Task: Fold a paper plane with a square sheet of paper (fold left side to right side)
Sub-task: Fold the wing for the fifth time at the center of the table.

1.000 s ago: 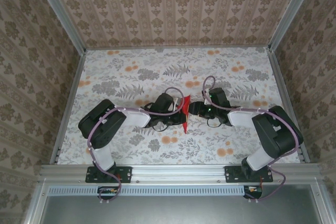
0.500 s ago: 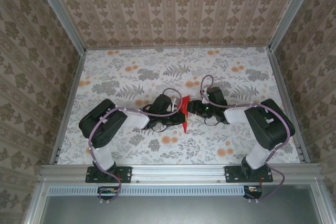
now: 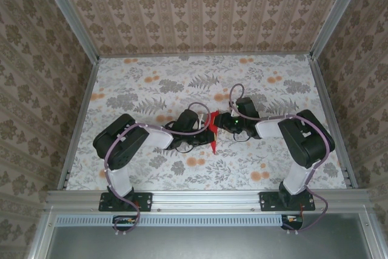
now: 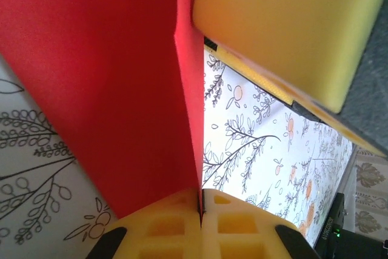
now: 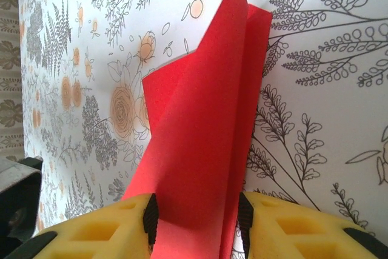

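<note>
The red paper (image 3: 213, 127), a narrow creased shape that stands up off the table, sits mid-table between both grippers. My left gripper (image 3: 206, 133) is shut on its edge; in the left wrist view the yellow pads meet at the paper's (image 4: 121, 89) crease, gripper (image 4: 200, 201). My right gripper (image 3: 220, 123) faces it from the right. In the right wrist view the folded, bulging paper (image 5: 206, 119) lies between the right gripper's (image 5: 197, 213) two pads, which stand apart on either side of it. A yellow right finger (image 4: 285, 22) shows beside the paper in the left wrist view.
The floral tablecloth (image 3: 182, 83) covers the table, bounded by metal rails (image 3: 79, 119) and patterned walls. Both arms reach inward from the near edge and meet at the middle, the right elbow (image 3: 306, 137) bulking at the right.
My right gripper has moved left onto the paper and its jaws have narrowed around the fold. The left gripper keeps its grip in nearly the same place.
</note>
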### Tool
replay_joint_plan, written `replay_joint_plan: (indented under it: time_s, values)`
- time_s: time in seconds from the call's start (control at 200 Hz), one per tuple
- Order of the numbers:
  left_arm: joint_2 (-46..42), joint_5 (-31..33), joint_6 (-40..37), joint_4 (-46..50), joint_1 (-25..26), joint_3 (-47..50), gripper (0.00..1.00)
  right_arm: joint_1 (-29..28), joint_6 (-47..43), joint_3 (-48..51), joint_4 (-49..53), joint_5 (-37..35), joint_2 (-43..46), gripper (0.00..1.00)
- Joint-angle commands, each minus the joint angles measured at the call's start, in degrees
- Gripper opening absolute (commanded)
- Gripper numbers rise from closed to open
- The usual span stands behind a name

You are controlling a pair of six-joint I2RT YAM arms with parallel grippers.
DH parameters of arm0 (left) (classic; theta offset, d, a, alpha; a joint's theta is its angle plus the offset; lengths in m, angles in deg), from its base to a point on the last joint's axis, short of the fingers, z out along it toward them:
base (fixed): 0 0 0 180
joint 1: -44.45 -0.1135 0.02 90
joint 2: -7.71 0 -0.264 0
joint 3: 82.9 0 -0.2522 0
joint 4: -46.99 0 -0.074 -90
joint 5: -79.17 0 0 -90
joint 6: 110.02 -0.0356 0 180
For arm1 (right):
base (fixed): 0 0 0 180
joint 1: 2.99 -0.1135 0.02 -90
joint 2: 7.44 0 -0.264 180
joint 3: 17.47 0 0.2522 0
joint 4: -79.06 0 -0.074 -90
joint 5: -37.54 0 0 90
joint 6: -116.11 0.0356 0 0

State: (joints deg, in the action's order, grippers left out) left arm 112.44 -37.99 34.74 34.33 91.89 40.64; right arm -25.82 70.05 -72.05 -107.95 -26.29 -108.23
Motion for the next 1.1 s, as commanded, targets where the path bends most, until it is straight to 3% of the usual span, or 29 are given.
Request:
replay_joint_plan:
  time_s: [0.0,0.33,0.7,0.975,1.095]
  values:
    - [1.3,-1.1,1.7,-1.8,-0.7,0.8,0.07,-0.7,-0.1,-2.0,4.5,-0.7,-2.7,0.4]
    - [0.8,-1.7,1.8,-2.9,-0.8,0.4,0.13,-0.9,-1.1,-4.3,10.8,-1.9,-4.8,0.37]
    - [-2.3,-1.1,1.0,-1.1,-1.3,1.0,0.3,-0.8,-1.1,-4.3,11.2,-1.7,-4.8,0.37]
    - [-8.2,-0.6,-1.8,4.5,-4.6,1.6,0.46,-0.9,-1.1,-4.4,11.2,-1.7,-4.8,0.37]
    - [-7.9,-1.8,-1.9,5.1,-6.5,0.9,0.48,-0.9,-1.1,-4.3,11.2,-1.8,-4.7,0.37]
